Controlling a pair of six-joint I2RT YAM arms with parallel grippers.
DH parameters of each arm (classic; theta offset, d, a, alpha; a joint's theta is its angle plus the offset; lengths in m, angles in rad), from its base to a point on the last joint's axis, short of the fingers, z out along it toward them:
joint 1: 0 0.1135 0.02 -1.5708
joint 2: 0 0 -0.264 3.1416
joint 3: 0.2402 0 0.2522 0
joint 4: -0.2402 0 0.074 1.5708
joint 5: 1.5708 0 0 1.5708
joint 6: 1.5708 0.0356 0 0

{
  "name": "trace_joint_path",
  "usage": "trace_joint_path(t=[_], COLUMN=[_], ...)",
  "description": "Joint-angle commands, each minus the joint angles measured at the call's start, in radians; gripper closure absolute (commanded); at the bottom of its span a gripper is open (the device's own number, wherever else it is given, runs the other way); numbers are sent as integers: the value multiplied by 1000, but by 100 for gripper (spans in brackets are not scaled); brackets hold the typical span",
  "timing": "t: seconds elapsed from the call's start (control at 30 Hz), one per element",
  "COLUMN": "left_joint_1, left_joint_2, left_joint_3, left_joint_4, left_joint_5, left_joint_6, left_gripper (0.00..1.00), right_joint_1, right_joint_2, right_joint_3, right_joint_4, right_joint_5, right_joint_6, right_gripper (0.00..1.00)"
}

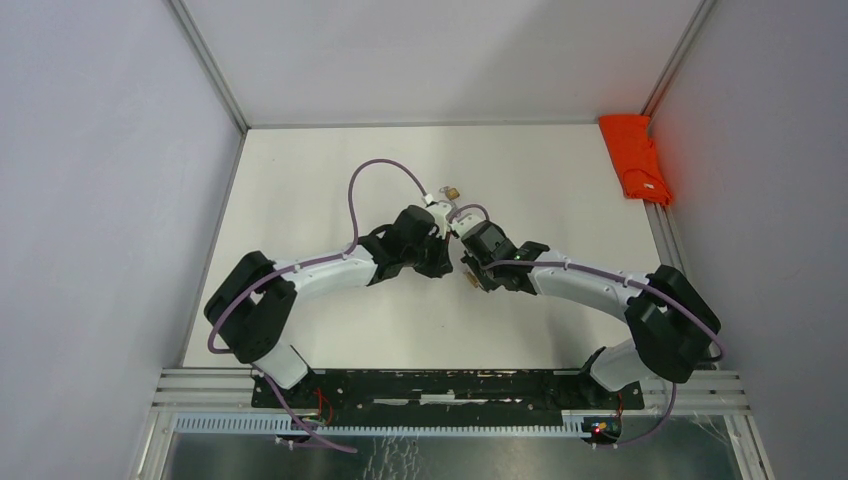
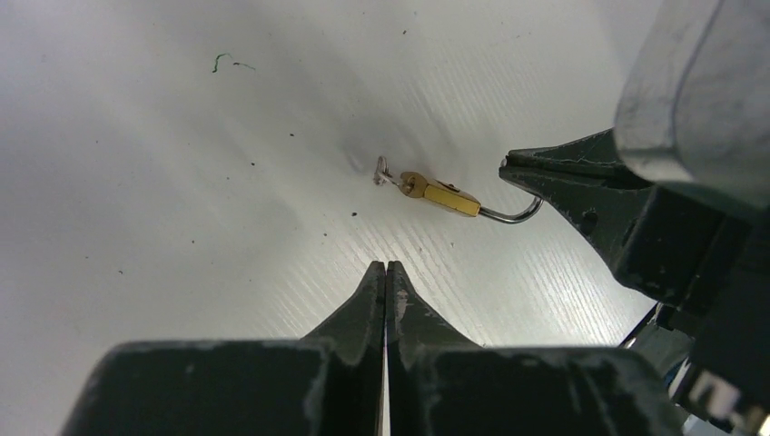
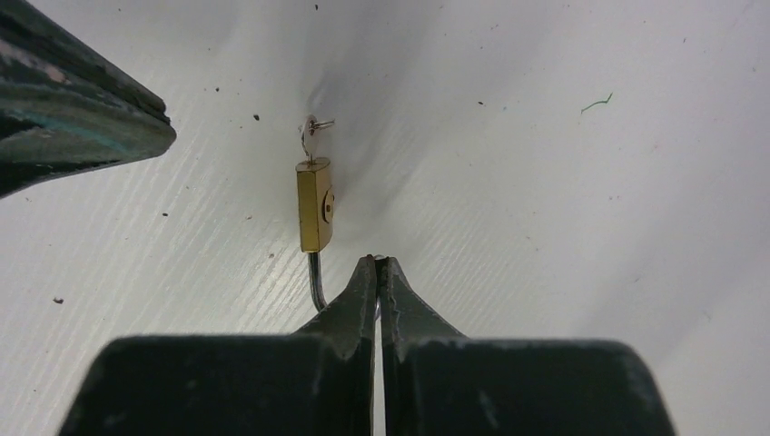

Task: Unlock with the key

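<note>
The right gripper (image 3: 377, 264) holds the padlock (image 3: 314, 204) by its shackle (image 3: 315, 283); the left gripper (image 2: 387, 269), closed and empty, is near the padlock.

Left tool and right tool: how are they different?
The right tool pinches the shackle of the padlock; the left tool holds nothing. The right tool touches the padlock; the left tool sits apart from it, pointing at it. Both are black and shut.
</note>
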Motion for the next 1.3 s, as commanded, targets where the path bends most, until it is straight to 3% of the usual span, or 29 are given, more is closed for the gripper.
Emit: trace_joint_path(t=[0.0,0.33,0.67,1.27], left_joint_1=[-9,-9,-8,-6], left_joint_2=[-8,-164,-294,-242], left_joint_3=[28,6,-7,-33], left_joint_4=[32,-47,-137,-81], left_joint_5=[17,-158,-283,-227], left_joint_6=[-1,20,64,65], left_gripper=[98,98,98,98], right_joint_1=[-3,84,88,10], right_joint_2=[-7,38,158,261], right_joint_3=[33,177,112,93], right_joint_4=[43,24,208,167], right_joint_5=[-5,-162,-421,-188], right_joint_6=[-10,37,124,68], right_gripper=[100,100,100,100])
